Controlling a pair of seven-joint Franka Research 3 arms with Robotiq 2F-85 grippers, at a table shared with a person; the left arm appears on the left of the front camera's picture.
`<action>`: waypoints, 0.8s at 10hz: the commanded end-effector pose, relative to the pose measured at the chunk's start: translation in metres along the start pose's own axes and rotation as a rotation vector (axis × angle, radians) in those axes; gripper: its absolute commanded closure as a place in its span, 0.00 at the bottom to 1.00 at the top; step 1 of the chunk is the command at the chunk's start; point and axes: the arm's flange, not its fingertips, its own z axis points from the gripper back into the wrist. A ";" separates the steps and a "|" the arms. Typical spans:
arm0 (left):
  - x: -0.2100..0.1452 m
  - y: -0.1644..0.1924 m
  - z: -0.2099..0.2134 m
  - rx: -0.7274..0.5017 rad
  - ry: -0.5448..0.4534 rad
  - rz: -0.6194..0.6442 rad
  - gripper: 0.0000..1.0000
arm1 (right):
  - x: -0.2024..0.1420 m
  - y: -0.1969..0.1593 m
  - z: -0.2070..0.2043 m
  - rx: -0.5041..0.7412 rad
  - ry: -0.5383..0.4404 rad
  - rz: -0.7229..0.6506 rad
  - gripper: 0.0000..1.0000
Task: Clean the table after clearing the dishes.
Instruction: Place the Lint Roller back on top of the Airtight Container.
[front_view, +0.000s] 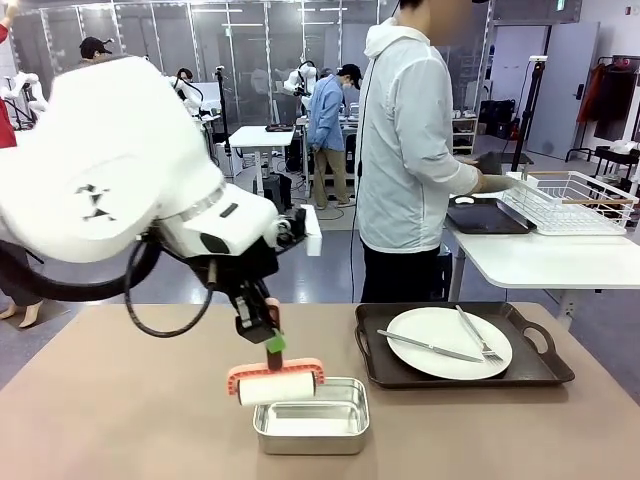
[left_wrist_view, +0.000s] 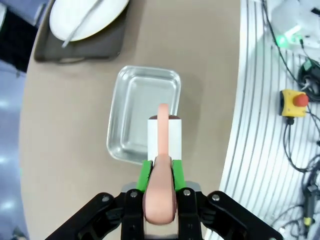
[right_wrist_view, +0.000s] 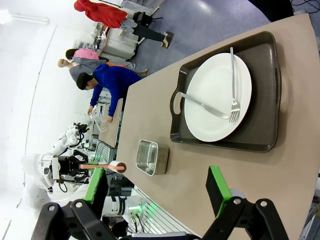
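Above pan (front_view: 311, 417) rim, left hand (front_view: 272, 338) clamping roller (front_view: 277, 386), open tabletop (front_view: 120, 400) beside

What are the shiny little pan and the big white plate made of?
The pan looks like metal, probably steel: it is silvery and brushed, with reflections on its walls. The plate looks like glazed ceramic, smooth and glossy white, though it could be hard plastic.

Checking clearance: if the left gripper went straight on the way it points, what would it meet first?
Probably the steel pan: the lint roller clamped in the left gripper hangs over its rim, though depth is unclear.
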 end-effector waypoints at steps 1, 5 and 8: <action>0.019 0.018 -0.010 -0.041 0.005 -0.062 0.79 | -0.001 0.003 0.001 0.005 0.000 0.005 0.00; 0.045 0.044 -0.059 -0.057 0.006 -0.112 0.79 | -0.001 0.003 0.001 0.005 0.000 0.005 0.00; 0.043 0.069 -0.084 -0.080 -0.023 -0.143 0.79 | -0.001 0.003 0.001 0.005 0.000 0.005 0.00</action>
